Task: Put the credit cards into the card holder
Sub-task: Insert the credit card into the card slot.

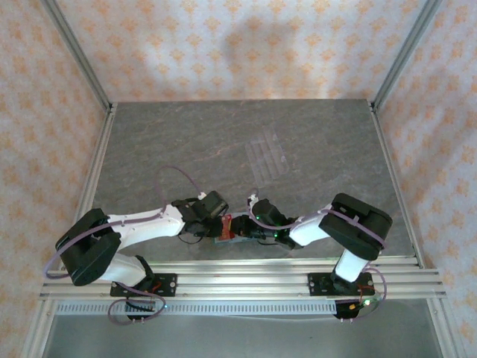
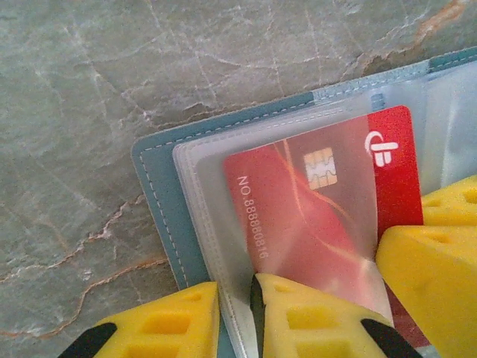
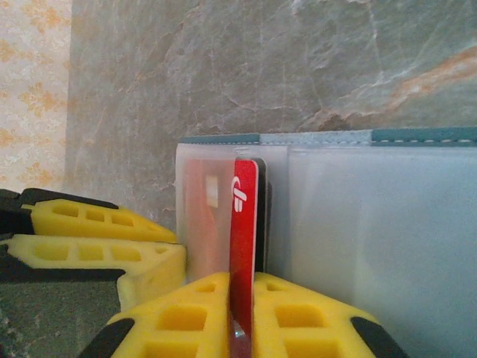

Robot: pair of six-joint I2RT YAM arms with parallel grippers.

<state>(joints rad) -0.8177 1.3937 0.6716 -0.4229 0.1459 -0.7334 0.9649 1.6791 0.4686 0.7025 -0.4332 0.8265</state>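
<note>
Meeting by the middle of the near edge of the table (image 1: 149, 142), the left gripper (image 1: 220, 227) and the right gripper (image 1: 243, 230) are flanking the card holder (image 1: 226, 240), which is lying flat between them. A clear slotted rack (image 1: 268, 158) is sitting well apart, toward the table's centre.

Over to the left wrist: the left gripper's yellow fingers (image 2: 313, 321) are parted around the edge of a clear sleeve page of the open teal holder. A red credit card (image 2: 393, 179), chip facing up, is resting partly inside that sleeve, with its logo end sticking out.

Now the right wrist: the right gripper's fingers (image 3: 186, 313) are opening around that red card, seen edge-on here at the sleeve's mouth. The left gripper's fingers are waiting just beside.
</note>
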